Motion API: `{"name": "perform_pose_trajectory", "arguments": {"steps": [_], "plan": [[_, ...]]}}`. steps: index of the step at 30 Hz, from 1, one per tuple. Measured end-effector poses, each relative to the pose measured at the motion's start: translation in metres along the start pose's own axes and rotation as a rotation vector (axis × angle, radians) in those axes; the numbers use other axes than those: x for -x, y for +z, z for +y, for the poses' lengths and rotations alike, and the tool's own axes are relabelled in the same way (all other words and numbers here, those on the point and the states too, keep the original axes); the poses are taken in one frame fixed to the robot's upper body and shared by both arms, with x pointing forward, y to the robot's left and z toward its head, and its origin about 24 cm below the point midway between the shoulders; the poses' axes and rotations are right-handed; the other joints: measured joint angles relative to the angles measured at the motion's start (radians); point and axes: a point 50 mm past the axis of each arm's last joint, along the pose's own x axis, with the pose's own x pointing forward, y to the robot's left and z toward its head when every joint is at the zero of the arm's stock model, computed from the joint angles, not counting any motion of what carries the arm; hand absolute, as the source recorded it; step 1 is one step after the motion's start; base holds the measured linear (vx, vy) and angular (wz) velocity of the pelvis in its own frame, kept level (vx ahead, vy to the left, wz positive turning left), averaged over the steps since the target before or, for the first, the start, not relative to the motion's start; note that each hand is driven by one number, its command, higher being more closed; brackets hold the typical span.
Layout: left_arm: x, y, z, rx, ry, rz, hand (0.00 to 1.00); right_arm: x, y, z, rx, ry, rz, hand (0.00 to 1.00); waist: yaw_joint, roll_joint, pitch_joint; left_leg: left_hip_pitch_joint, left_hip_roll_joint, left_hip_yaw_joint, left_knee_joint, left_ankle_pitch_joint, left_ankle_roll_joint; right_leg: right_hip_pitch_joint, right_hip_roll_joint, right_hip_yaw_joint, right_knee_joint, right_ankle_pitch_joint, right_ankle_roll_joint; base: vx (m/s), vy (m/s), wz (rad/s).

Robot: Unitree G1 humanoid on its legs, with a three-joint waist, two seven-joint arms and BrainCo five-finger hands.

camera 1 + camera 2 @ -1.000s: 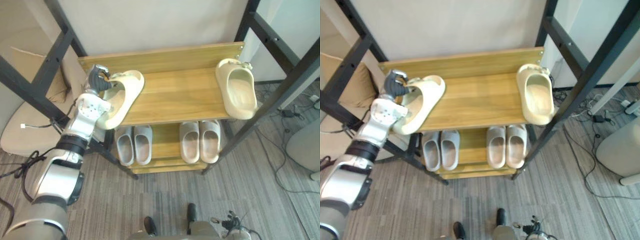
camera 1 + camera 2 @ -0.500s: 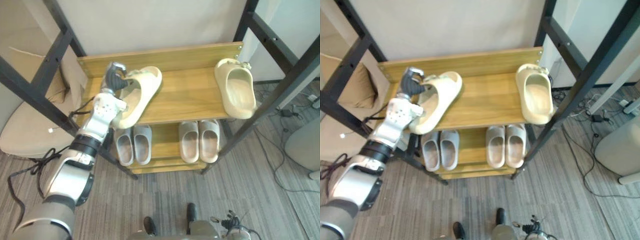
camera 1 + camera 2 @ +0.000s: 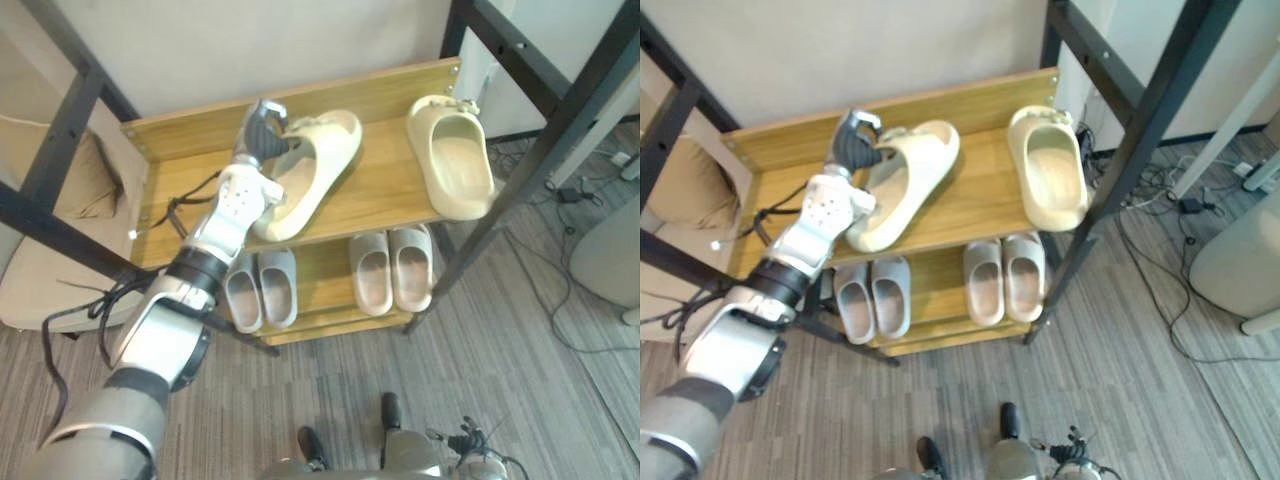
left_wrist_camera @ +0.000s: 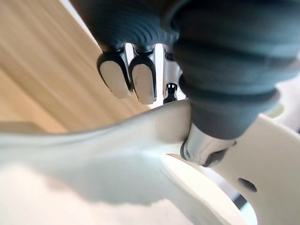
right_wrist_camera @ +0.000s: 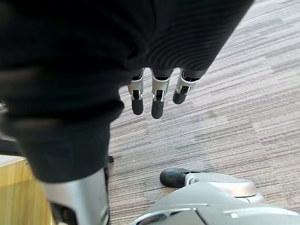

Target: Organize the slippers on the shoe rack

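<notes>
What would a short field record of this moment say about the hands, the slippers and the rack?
left hand: shut on the strap of a cream slipper
held slipper: angled across the top shelf of the shoe rack; lifted or resting, cannot tell
second cream slipper: on the top shelf, right end, apart from the first
lower shelf: two grey slipper pairs, left pair and right pair, each side by side
right hand: fingers straight, empty, hanging above the floor
</notes>
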Motion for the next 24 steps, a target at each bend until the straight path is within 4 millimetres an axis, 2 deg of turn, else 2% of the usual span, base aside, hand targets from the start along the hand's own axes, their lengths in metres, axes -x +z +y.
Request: {"name": "perform_pose_trajectory", "arguments": {"steps": [5,6,12,24], "plan": [[-0.007,0.006,-0.002,0.003,0.001,0.005,1.0,0.0,0.001,-0.001,-0.011,-0.005,-0.005,0.0,-0.008,0.012,0.009,-0.004,0.0,0.001,0.002,0.0,0.0,-0.012,0.0,0.018,0.001,0.001,0.001,-0.02,-0.008,-0.08],[-0.008,0.009,-0.003,0.008,0.001,-0.003,0.0,0.0,0.006,-0.002,-0.018,-0.009,-0.024,0.0,-0.008,0.021,0.022,-0.004,0.001,0.001,0.002,0.0,0.001,-0.019,0.0,0.022,0.012,0.0,0.001,-0.03,-0.012,-0.06],[-0.014,0.015,-0.002,0.007,0.007,-0.003,0.0,0.0,0.014,-0.002,-0.071,-0.024,-0.058,0.0,-0.011,0.026,0.037,-0.024,0.002,0.007,0.003,0.0,0.001,-0.052,0.0,0.038,0.025,0.0,0.0,-0.03,-0.012,-0.08],[-0.013,0.016,-0.01,0.039,0.009,0.01,0.0,0.001,0.01,-0.001,-0.106,-0.027,-0.043,0.0,-0.011,0.025,0.039,-0.031,0.001,-0.002,0.003,0.0,0.002,-0.057,-0.003,0.029,0.03,0.001,0.0,0.0,-0.007,0.01]]}}
